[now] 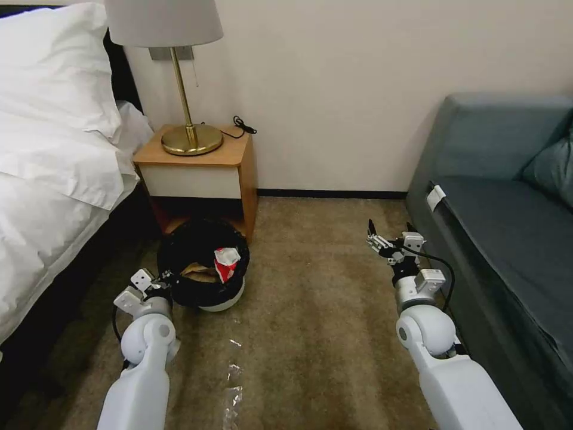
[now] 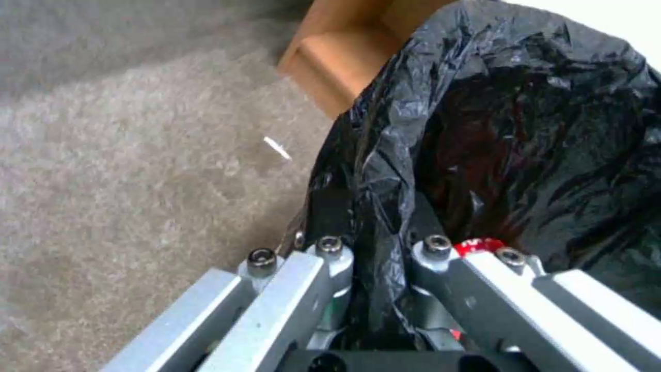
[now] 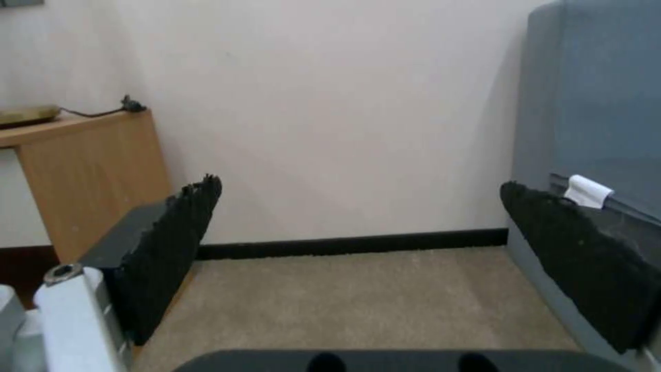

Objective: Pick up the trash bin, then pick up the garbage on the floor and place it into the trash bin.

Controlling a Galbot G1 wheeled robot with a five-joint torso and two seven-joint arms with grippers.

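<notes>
At the left gripper (image 1: pixel 169 278) (image 2: pixel 379 248): pinched shut on the near-left rim of the trash bin (image 1: pixel 200 297) (image 2: pixel 516 129), with a fold of black bag caught between the fingers. From that grip, bin directly ahead and slightly right, upright on the carpet (image 1: pixel 310 286), just in front of the nightstand (image 1: pixel 197 161).

At the right gripper (image 1: pixel 391 236) (image 3: pixel 358 227): spread wide, gripping nothing, held above the carpet close beside the sofa (image 1: pixel 507 227), well apart from the bin.

Inside the bin: one red packet (image 1: pixel 225 263) against the right side of the liner, one brown paper wrapper (image 1: pixel 200 272) beside it to the left.

On the floor: one clear piece (image 1: pixel 233 388), probably a strip of plastic wrapping though hard to tell, at the near edge between the two arms. Long axis running near to far. Lying near and left of the free right gripper, near and right of the occupied left one; closer to the left arm, but likely a reach for the empty right.

Counted: one bin, two pieces in it, one clear piece on the carpet.
</notes>
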